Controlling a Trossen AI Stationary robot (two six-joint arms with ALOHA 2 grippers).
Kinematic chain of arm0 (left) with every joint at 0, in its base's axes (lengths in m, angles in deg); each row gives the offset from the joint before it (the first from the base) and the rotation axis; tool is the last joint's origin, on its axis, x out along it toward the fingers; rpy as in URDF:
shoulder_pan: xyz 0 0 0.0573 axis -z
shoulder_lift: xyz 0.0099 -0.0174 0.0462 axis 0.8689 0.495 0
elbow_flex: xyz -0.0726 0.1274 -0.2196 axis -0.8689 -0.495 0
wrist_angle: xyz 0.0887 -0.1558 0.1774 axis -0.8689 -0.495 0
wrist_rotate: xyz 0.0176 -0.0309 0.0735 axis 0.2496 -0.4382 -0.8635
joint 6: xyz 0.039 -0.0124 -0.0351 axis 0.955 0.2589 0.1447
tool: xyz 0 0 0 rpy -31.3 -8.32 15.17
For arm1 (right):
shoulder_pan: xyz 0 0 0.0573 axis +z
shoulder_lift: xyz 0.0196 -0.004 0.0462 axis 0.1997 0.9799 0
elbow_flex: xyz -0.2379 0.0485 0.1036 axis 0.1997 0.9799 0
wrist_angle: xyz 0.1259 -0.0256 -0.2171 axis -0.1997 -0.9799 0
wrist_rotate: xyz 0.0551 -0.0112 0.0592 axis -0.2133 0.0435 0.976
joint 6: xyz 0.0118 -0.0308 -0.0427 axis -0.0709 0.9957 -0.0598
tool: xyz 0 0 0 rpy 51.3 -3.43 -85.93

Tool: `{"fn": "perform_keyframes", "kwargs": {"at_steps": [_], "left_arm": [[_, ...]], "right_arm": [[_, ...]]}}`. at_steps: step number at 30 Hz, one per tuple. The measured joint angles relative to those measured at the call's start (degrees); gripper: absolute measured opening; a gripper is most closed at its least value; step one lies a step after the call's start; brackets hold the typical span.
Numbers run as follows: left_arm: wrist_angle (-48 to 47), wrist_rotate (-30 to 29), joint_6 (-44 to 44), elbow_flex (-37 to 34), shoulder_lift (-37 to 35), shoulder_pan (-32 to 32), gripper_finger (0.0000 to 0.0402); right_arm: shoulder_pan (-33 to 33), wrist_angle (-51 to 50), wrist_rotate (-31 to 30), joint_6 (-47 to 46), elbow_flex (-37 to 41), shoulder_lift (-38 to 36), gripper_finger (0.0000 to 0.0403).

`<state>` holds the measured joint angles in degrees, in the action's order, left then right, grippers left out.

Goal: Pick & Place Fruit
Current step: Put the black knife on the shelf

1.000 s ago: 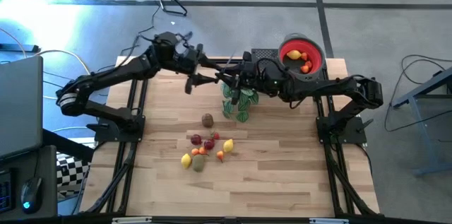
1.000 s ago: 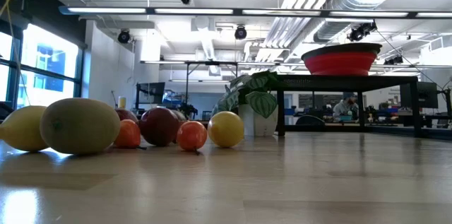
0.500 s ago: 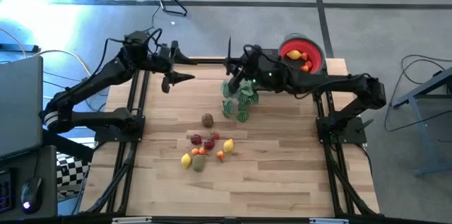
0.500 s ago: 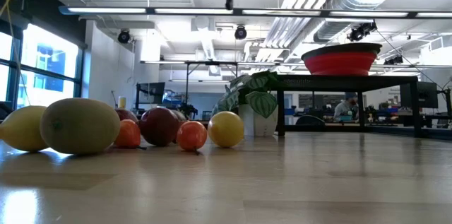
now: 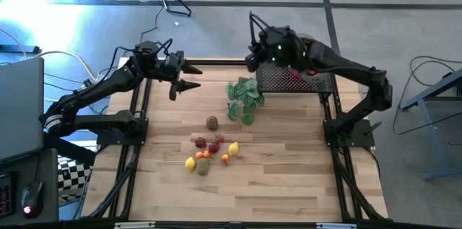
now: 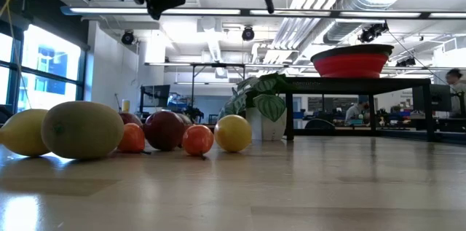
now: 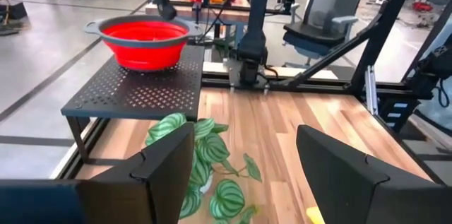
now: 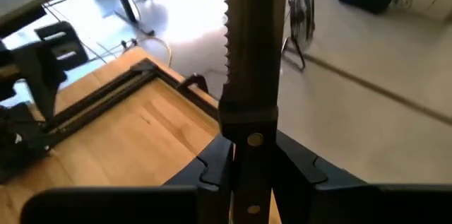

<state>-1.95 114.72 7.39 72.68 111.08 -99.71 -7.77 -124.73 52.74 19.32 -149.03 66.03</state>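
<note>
Several small toy fruits (image 5: 209,149) lie in a cluster on the wooden table's middle; the low view shows them close up (image 6: 164,130). No gripper is near them. My left gripper (image 5: 189,79) hangs open in the air near the table's far left, nothing between its fingers (image 7: 244,174). My right gripper (image 5: 253,54) is raised over the far edge, shut on a serrated knife (image 5: 251,27) whose blade sticks out beyond the fingers. The red bowl (image 7: 148,40) stands on a black perforated stand (image 7: 134,90) at the far right. My right gripper pinches the knife's dark riveted handle (image 8: 251,143) between its two fingers (image 8: 300,166), just behind the blade. The serrated blade (image 8: 254,33) sticks out sideways, across the fingers. The knife is held in the air, clear of the table.
A green leafy plant sprig (image 5: 244,97) lies on the table just in front of the stand, between the two grippers. The near half of the table (image 5: 274,193) is bare wood. A person (image 6: 457,78) shows far off in the room behind.
My left gripper has drawn back from the table's middle, beside the sprig, toward the far left, staying open. My right gripper has turned at about the same height, swinging toward the far right with the knife, whose blade now points beyond the far edge.
</note>
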Motion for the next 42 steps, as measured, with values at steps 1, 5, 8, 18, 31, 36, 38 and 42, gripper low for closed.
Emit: {"fn": "perform_keyframes", "kwargs": {"at_steps": [1,5,8,18,31,36,38,42], "left_arm": [[0.12,0.02,0.00,0.00,0.00,0.00,0.0245],[0.17,0.00,-0.02,0.00,0.00,0.00,0.0245],[0.17,0.00,-0.04,0.00,0.00,0.02,0.0245],[0.04,-0.02,-0.15,0.00,0.00,0.02,0.0245],[-0.16,-0.15,-0.11,0.00,0.00,0.02,0.0245],[-0.36,-0.14,-0.09,-0.02,0.00,0.02,0.0245],[-0.39,-0.15,-0.09,-0.02,0.00,0.02,0.0245],[-0.58,-0.13,-0.09,-0.02,0.00,0.02,0.0245]], "right_arm": [[-0.68,-0.46,1.02,-0.12,-0.43,0.35,0.0065],[-3.44,-7.09,1.93,-1.14,-3.22,3.14,0.0065],[-4.72,-13.67,3.33,-2.09,-7.06,6.41,0.0066],[-9.48,-36.80,6.68,-4.36,-23.05,20.22,0.0066],[-14.00,-46.47,10.98,-7.23,-23.58,24.99,0.0066],[-13.39,-49.04,11.06,-9.96,-22.14,24.86,0.0066],[-13.15,-49.68,11.21,-10.46,-21.15,24.86,0.0066],[-12.25,-49.59,10.78,-11.02,-18.46,24.86,0.0066]]}}
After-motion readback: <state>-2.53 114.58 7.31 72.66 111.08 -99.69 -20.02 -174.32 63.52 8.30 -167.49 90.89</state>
